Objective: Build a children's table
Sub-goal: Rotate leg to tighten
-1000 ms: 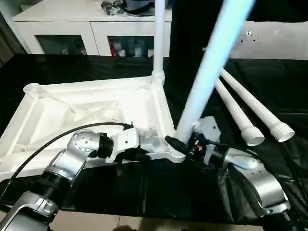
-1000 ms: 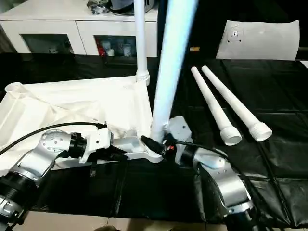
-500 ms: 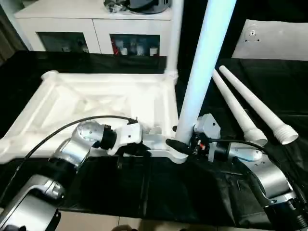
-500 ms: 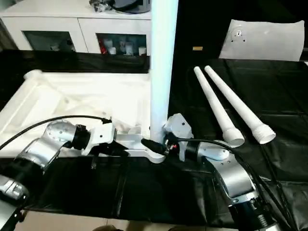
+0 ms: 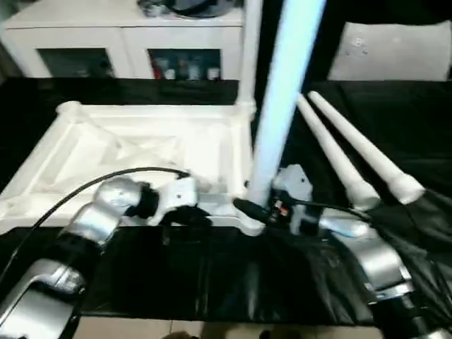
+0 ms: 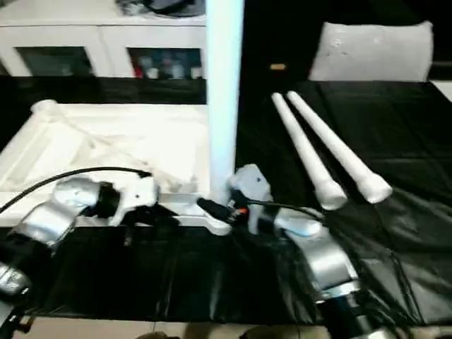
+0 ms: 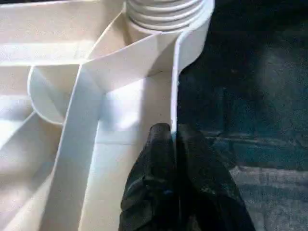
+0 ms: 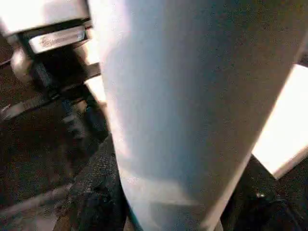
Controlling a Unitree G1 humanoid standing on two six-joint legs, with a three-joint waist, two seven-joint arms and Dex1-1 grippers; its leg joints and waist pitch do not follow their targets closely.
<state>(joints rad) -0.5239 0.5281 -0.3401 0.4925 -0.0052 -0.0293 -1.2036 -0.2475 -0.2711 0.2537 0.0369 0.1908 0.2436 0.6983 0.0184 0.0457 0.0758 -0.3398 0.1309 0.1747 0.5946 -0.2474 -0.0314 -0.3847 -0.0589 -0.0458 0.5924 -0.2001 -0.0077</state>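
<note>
Risk: the leg (image 5: pixel 282 106) may cross-thread or tip if the right gripper (image 5: pixel 263 205) turns it off-axis in the near corner socket.
Left gripper (image 7: pixel 174 139): fingers pinch the tabletop (image 5: pixel 141 148) rim beside that corner.
Right gripper: clamped around the leg's base.
Tabletop: upside down on black sheet.
Spares: 2 legs (image 5: pixel 353 155) lying well right.

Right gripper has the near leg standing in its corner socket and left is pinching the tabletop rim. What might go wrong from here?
1. The near leg is tall and the right gripper holds it only near its base; if it is not fully seated in the socket, it may tip when let go.
2. The left gripper pinches just the thin rim of the tabletop, so the top may slip or shift under a twist.
3. The two loose legs lie close beside the right arm; a swing might roll them.
</note>
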